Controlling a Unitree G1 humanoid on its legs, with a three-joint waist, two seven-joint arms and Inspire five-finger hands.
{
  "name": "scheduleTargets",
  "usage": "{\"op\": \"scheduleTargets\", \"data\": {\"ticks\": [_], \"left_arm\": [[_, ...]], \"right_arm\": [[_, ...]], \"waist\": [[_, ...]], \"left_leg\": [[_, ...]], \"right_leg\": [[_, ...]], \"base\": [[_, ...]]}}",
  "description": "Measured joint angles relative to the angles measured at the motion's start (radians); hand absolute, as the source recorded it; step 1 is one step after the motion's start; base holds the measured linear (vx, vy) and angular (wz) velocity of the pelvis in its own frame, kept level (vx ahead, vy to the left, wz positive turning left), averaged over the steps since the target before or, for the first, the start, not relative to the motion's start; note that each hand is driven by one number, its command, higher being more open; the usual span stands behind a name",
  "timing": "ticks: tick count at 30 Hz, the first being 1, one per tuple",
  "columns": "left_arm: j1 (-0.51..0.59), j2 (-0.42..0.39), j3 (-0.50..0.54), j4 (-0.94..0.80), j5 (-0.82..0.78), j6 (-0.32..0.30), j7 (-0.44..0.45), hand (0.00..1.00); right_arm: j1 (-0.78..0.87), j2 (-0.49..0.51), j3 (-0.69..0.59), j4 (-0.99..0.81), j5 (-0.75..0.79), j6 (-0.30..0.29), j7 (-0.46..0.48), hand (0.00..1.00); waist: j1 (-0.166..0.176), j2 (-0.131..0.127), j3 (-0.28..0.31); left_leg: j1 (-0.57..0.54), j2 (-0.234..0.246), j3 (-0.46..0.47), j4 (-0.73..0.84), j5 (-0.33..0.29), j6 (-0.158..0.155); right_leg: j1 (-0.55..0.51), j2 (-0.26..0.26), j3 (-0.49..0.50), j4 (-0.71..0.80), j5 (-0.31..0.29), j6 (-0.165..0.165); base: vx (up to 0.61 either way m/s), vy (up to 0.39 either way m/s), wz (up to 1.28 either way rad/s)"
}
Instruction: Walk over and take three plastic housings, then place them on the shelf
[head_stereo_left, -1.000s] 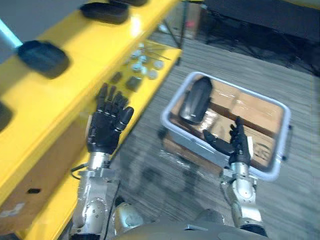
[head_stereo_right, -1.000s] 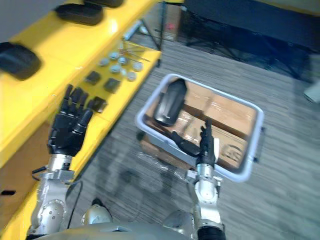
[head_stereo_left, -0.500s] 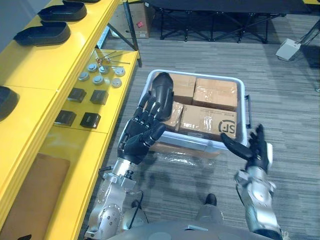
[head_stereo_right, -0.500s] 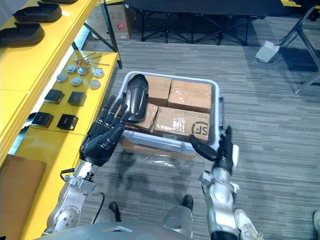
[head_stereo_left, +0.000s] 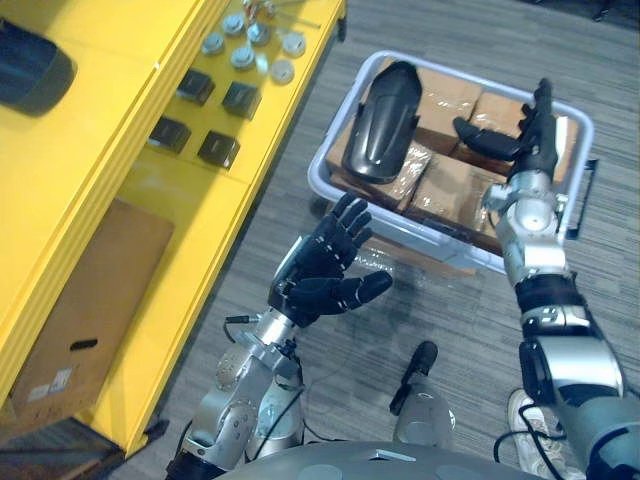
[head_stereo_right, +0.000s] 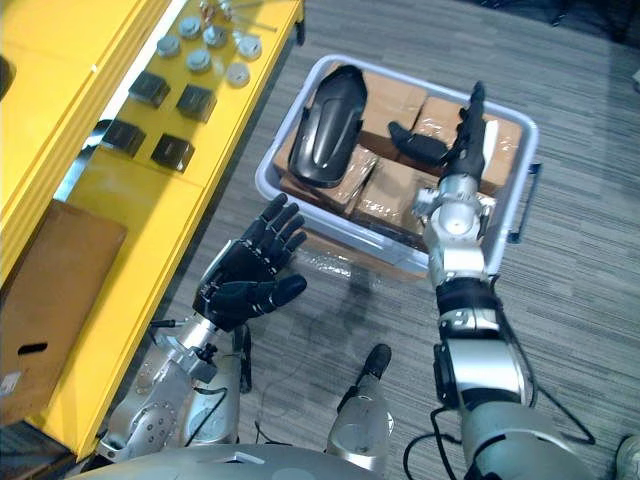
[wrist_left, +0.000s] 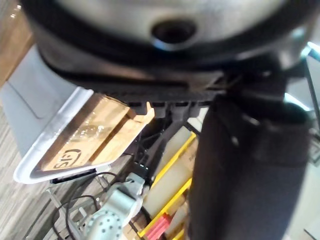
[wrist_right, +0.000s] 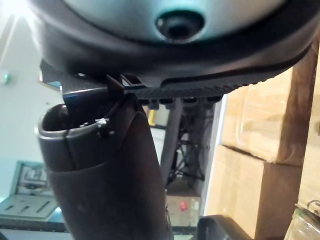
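Observation:
A black plastic housing (head_stereo_left: 387, 122) lies on the cardboard boxes (head_stereo_left: 446, 183) inside a grey bin (head_stereo_left: 340, 191) on the floor. My right hand (head_stereo_left: 515, 140) is raised over the bin's right half, fingers straight, thumb spread, holding nothing. My left hand (head_stereo_left: 326, 272) hovers above the carpet just in front of the bin, fingers spread and empty. Another black housing (head_stereo_left: 30, 72) rests on the upper level of the yellow shelf (head_stereo_left: 110, 150) at the far left.
The shelf's lower level carries black square blocks (head_stereo_left: 218, 149), round silver discs (head_stereo_left: 247, 48) and a flat brown cardboard sheet (head_stereo_left: 95, 296). Grey carpet (head_stereo_left: 440, 300) surrounds the bin.
The camera has tilted and shifted. My right hand moved from beside the bin's near corner to over its boxes. My left hand dropped back from the housing to in front of the bin.

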Motion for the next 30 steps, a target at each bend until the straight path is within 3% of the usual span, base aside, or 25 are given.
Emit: {"op": "scheduleTargets", "data": {"ticks": [3, 5, 9, 12, 15, 19, 20, 25, 30], "left_arm": [[-0.02, 0.005, -0.015, 0.05, -0.006, -0.038, 0.01, 1.0], [-0.035, 0.003, -0.032, 0.08, -0.009, -0.076, 0.03, 1.0], [-0.033, 0.002, -0.067, 0.107, -0.052, -0.113, 0.049, 1.0], [-0.041, -0.014, -0.086, 0.149, -0.078, -0.128, 0.051, 1.0], [-0.065, -0.019, -0.115, 0.215, -0.087, -0.142, 0.063, 1.0], [-0.066, -0.023, -0.12, 0.225, -0.088, -0.144, 0.09, 1.0], [-0.066, -0.023, -0.123, 0.225, -0.087, -0.152, 0.093, 1.0], [-0.065, -0.023, -0.128, 0.224, -0.087, -0.157, 0.104, 1.0], [-0.061, -0.014, -0.128, 0.223, -0.087, -0.154, 0.107, 1.0]], "right_arm": [[-0.101, -0.026, 0.047, 0.104, 0.03, 0.015, -0.011, 1.0], [-0.2, -0.065, 0.092, 0.198, 0.044, 0.022, -0.014, 1.0], [-0.321, -0.134, 0.143, 0.294, 0.072, 0.055, -0.006, 1.0], [-0.381, -0.171, 0.177, 0.361, 0.067, 0.076, 0.013, 1.0], [-0.417, -0.211, 0.203, 0.422, 0.063, 0.142, 0.008, 1.0], [-0.448, -0.216, 0.207, 0.434, 0.06, 0.219, -0.032, 1.0], [-0.462, -0.217, 0.207, 0.434, 0.06, 0.249, -0.038, 0.0], [-0.463, -0.236, 0.21, 0.432, 0.048, 0.336, -0.044, 0.0], [-0.475, -0.299, 0.239, 0.439, -0.032, 0.462, 0.061, 0.0]], "waist": [[0.024, 0.007, 0.046], [0.041, 0.033, 0.08], [0.079, 0.058, 0.106], [0.086, 0.068, 0.124], [0.11, 0.072, 0.135], [0.113, 0.074, 0.146], [0.115, 0.074, 0.146], [0.123, 0.074, 0.146], [0.127, 0.071, 0.147]], "left_leg": [[-0.009, -0.003, -0.024, 0.0, 0.011, 0.003], [-0.011, -0.01, -0.047, -0.02, 0.031, 0.005], [-0.02, -0.02, -0.071, -0.072, 0.072, 0.004], [-0.041, -0.025, -0.096, -0.081, 0.089, 0.004], [-0.073, -0.026, -0.109, -0.085, 0.104, 0.004], [-0.083, -0.032, -0.116, -0.101, 0.122, 0.007], [-0.083, -0.032, -0.117, -0.102, 0.124, 0.006], [-0.078, -0.032, -0.13, -0.122, 0.142, 0.005], [-0.04, -0.031, -0.127, -0.181, 0.177, 0.004]], "right_leg": [[0.003, 0.0, -0.015, 0.009, 0.0, 0.0], [0.003, -0.006, -0.034, 0.028, -0.002, -0.001], [-0.017, -0.014, -0.06, 0.053, -0.012, -0.002], [-0.039, -0.024, -0.075, 0.095, -0.038, -0.004], [-0.068, -0.028, -0.083, 0.115, -0.049, -0.007], [-0.084, -0.034, -0.085, 0.124, -0.05, -0.008], [-0.084, -0.034, -0.085, 0.125, -0.051, -0.008], [-0.085, -0.035, -0.084, 0.146, -0.073, -0.01], [-0.082, -0.036, -0.079, 0.158, -0.078, -0.015]], "base": [[-0.01, 0.003, 0.2], [-0.04, 0.002, 0.27], [-0.03, -0.003, 0.23], [-0.05, -0.017, 0.2], [-0.08, -0.024, 0.13], [-0.07, -0.024, 0.06], [-0.06, -0.028, 0.04], [-0.06, -0.037, 0.07], [-0.05, -0.039, 0.01]]}}
